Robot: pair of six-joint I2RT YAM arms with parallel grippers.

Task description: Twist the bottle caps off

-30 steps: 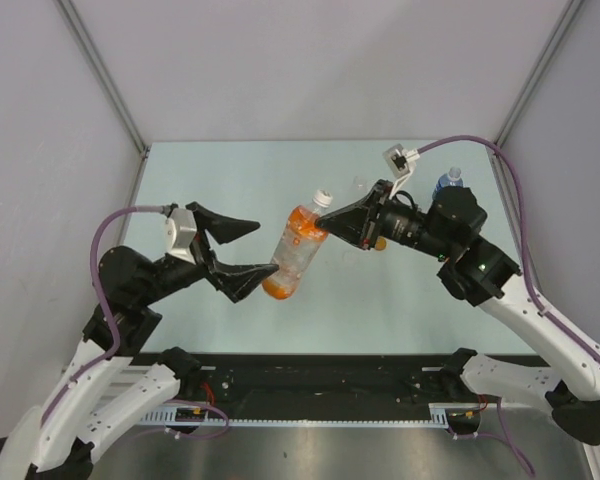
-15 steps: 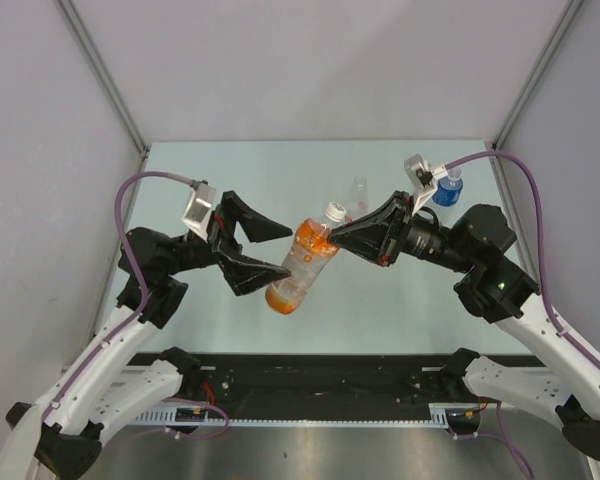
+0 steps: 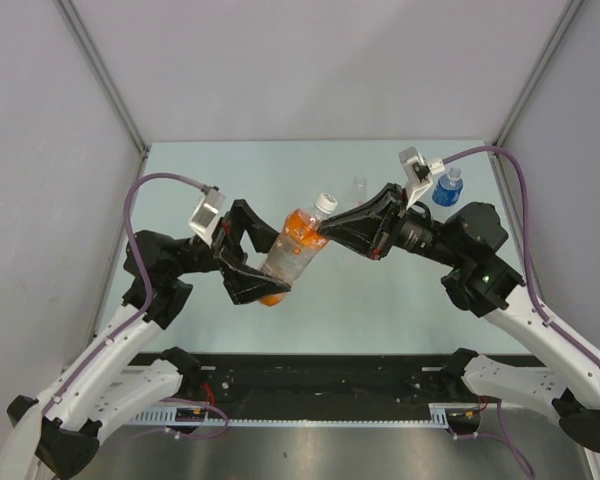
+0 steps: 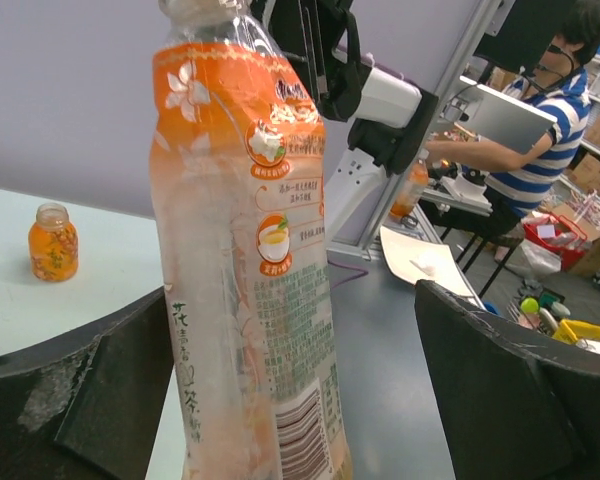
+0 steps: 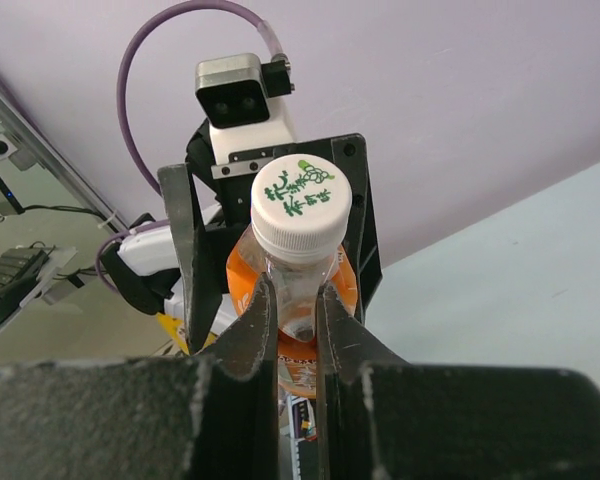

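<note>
At mid-frame the orange bottle [image 3: 292, 252] is pinched at the top of its label by the right gripper [image 5: 295, 300] and flanked by the wide-open left gripper [image 3: 274, 263], its white cap [image 5: 300, 205] not yet unscrewed.

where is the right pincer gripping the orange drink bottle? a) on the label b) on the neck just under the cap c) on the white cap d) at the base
a: the right pincer is shut on the top of the label of the orange drink bottle, with the white cap bare above its fingertips.
</note>
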